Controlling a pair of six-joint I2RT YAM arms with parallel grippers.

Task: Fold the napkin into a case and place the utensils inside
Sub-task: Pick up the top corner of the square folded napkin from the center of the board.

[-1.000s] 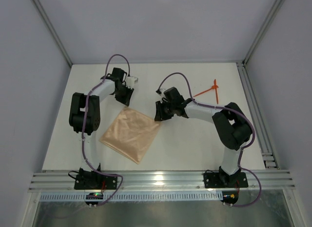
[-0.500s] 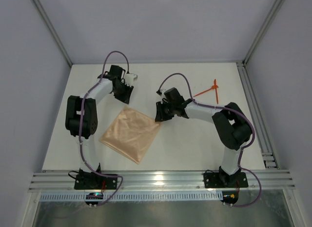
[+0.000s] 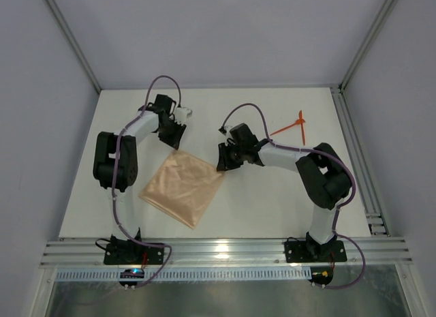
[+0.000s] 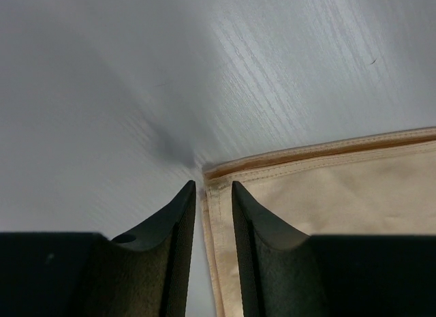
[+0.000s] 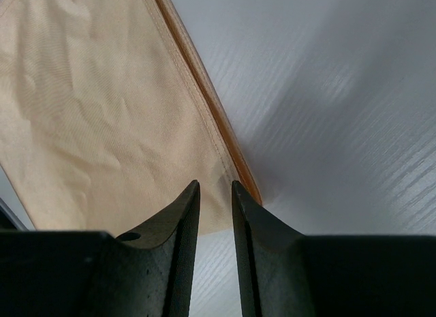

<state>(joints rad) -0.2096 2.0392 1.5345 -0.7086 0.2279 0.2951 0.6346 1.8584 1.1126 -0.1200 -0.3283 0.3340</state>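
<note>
Here we are at the white table [image 3: 272, 201], and the peach-orange napkin [image 3: 184, 186] lies flat just left of the frame's centre. It is turned like a diamond, already folded over, with no case shape to it yet. The left gripper [image 3: 175, 138] sits right at the napkin's upper corner, nose down over it. In the left wrist view that hemmed corner pokes out just past the two black fingers [image 4: 174, 221], in the middle of the frame. The cloth spreads off to the lower right, with bare table above and to the left. Its jaws stand a narrow slot apart, with the hem showing through the slot and nothing clamped that I can see. Over on the other side, the right gripper [image 3: 223, 161] hangs over the napkin's right-hand corner. The right wrist view shows the cloth filling the upper left and its darker hem running diagonally down to the fingertips [image 5: 187, 208]. Same story there: the jaws are parted by a thin gap, the cloth lies flat beneath them, and I see no pinch. The utensils [image 3: 291, 128], two thin orange-red sticks meeting at an angle, lie in the upper right of the table. They are well apart from the napkin and untouched by either arm.
</note>
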